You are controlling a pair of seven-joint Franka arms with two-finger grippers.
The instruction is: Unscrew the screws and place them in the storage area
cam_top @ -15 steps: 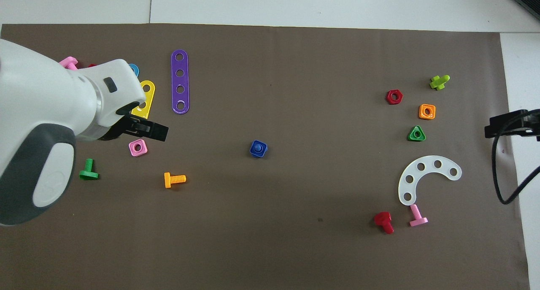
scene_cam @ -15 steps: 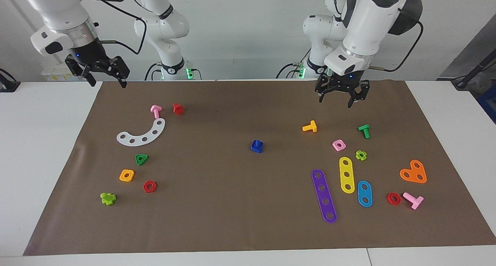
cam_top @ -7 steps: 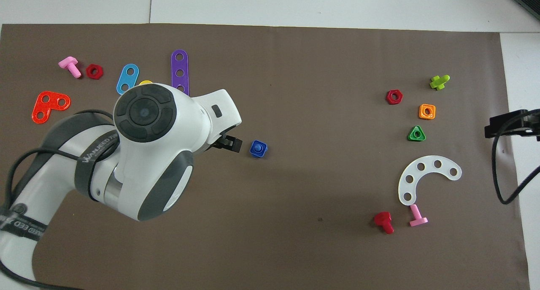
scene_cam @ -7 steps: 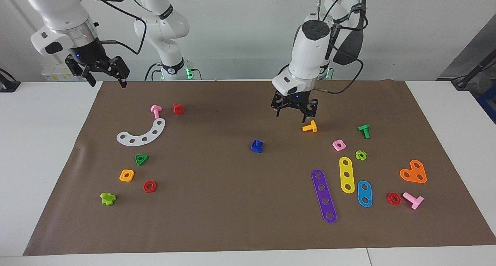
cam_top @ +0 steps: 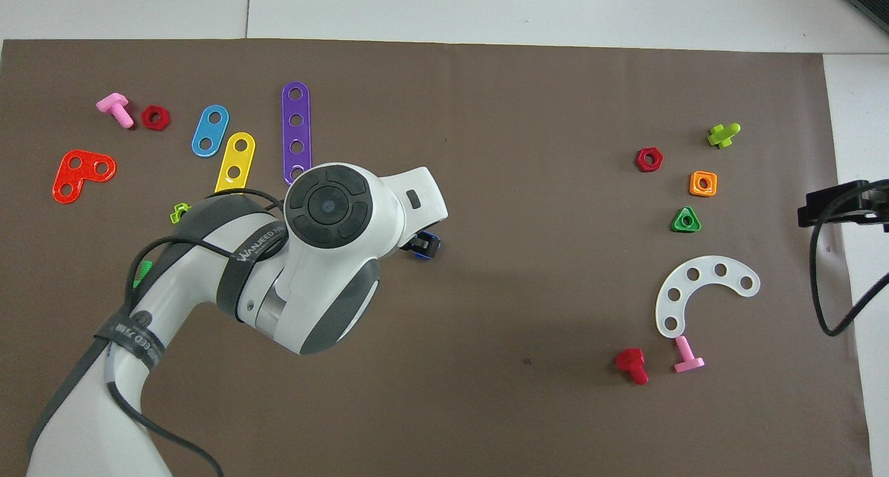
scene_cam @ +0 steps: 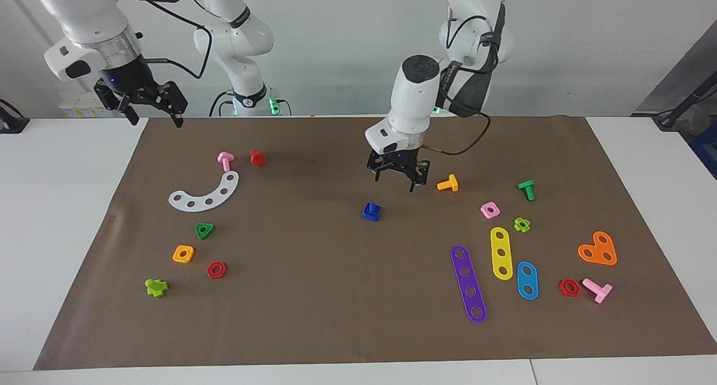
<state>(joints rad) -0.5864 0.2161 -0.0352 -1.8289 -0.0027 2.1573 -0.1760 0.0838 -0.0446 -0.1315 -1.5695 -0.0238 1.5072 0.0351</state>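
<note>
Brown paper mat [scene_cam: 336, 295] covers most of the white table [scene_cam: 56, 205], and every loose piece lies on it. The left arm [scene_cam: 414, 99] reaches in over the middle of the mat. Its left gripper [scene_cam: 396, 182] hangs in the air with the fingers spread apart and nothing between them, above the mat just beside the dark-blue screw [scene_cam: 371, 212], not touching it. In the overhead view the arm's wrist covers most of that screw, so only an edge of blue [cam_top: 425, 246] shows. The screw stands alone at the mat's centre, shaft upward, seated in a blue square piece.

The right arm waits at its own end of the table; the right gripper [scene_cam: 150, 111] is held up by the mat's edge, jaws apart and empty.

The storage area lies toward the right arm's end: a white curved strip [scene_cam: 206, 193], then, farther from the robots, a green triangular piece [scene_cam: 204, 230], an orange square piece [scene_cam: 183, 254] and a red hexagonal piece [scene_cam: 216, 270]. The screw is well apart from all of these.
</note>
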